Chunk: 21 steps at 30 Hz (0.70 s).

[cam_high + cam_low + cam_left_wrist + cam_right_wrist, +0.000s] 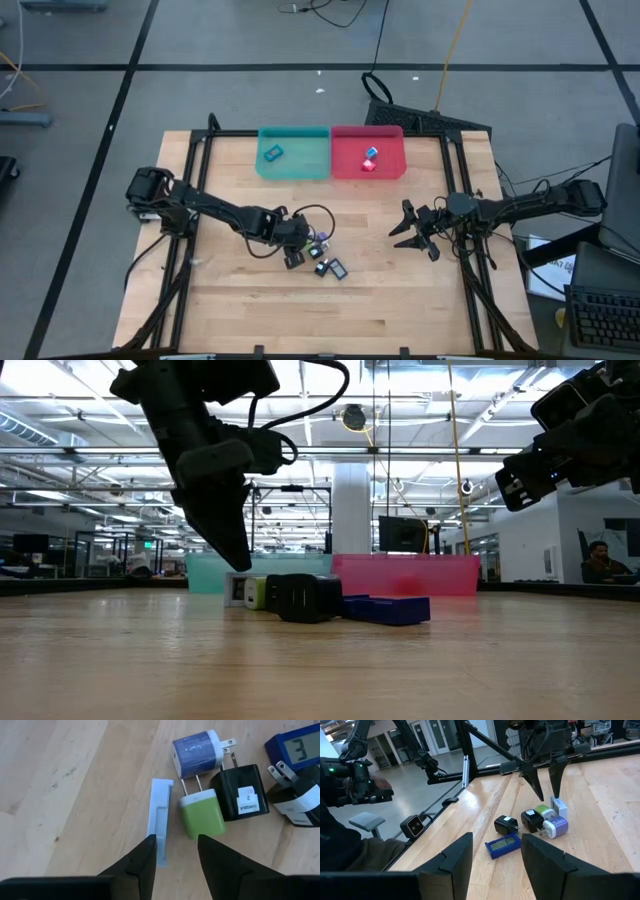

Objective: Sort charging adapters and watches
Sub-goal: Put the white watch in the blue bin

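Note:
My left gripper (298,248) (175,849) is open and points down just above the cluster on the table's middle. One finger stands over the end of a light-blue flat strip (160,817), the other beside a green adapter (200,814). Lying around them are a purple-blue adapter (196,752), two black adapters (240,794) (299,800) and a dark-blue watch (295,744) (338,268). The teal bin (293,168) holds one watch (272,152). The red bin (390,165) holds two adapters (370,158). My right gripper (410,232) (495,852) hangs open right of the cluster.
The two bins stand side by side at the table's far edge. A black cable loops from the left arm over the cluster (318,215). Bare wood lies between the cluster and the right gripper and along the near edge. A keyboard (605,315) sits off the table's right side.

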Each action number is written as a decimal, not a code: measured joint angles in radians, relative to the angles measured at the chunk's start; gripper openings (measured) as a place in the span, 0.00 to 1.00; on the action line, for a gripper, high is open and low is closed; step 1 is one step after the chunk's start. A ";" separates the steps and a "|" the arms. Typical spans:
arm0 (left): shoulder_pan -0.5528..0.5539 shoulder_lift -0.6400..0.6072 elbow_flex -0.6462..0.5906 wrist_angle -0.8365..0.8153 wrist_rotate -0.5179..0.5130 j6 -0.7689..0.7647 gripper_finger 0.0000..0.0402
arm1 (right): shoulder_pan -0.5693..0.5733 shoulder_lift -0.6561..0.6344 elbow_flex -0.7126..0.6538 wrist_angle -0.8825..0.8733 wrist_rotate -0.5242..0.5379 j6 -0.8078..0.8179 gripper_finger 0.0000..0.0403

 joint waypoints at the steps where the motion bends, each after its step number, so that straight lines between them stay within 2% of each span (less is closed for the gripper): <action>1: 0.000 0.000 0.000 0.000 0.000 0.000 0.38 | 0.000 0.000 0.000 0.000 0.000 0.000 0.39; 14: 0.000 0.000 0.000 0.013 0.002 0.007 0.43 | 0.000 0.000 0.000 0.000 0.000 0.000 0.39; 21: 0.000 0.000 0.000 0.014 0.001 0.023 0.40 | 0.000 0.000 0.000 0.000 0.000 0.000 0.39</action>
